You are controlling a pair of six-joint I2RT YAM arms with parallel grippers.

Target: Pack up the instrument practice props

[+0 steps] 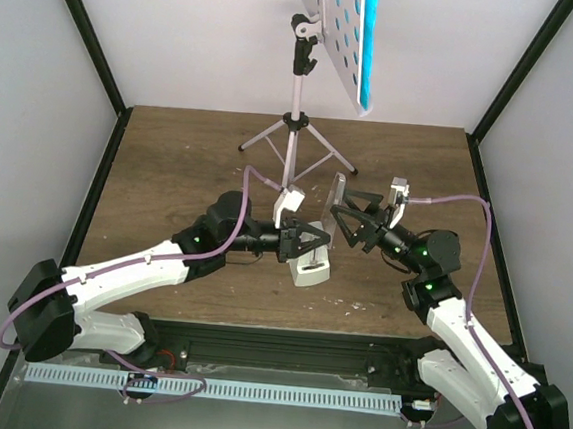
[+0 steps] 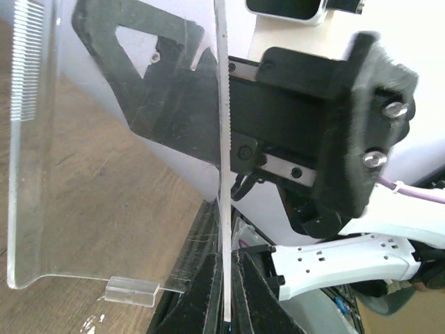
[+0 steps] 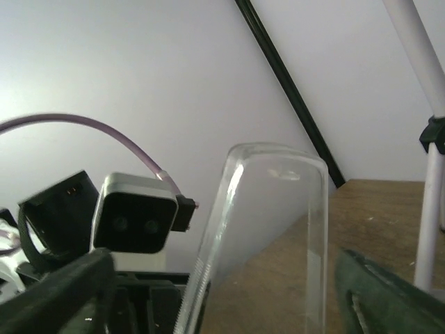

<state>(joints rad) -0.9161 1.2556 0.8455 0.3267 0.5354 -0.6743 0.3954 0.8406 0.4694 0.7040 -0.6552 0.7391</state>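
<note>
My left tool [image 1: 314,241] is clenched on the thin edge of a clear plastic cover [image 1: 335,203], which stands upright over the middle of the counter [image 1: 170,164]. My right tool [image 1: 351,220] is released, its fingers either side of the cover's top. The white metronome [image 1: 310,270] lies just beneath my left tool. The music stand [image 1: 294,125] stands at the far edge, with the teal booklet [image 1: 368,41] on its desk.

Both arms extended forward, elbows out, wrists turned inward and facing each other just in front of the music stand [image 1: 293,135]. Left tool [image 1: 314,245]: fingers pinched tight on the metronome [image 3: 278,229] panel edge. Right tool [image 1: 343,226]: jaws wide apart, straddling it without contact.
</note>
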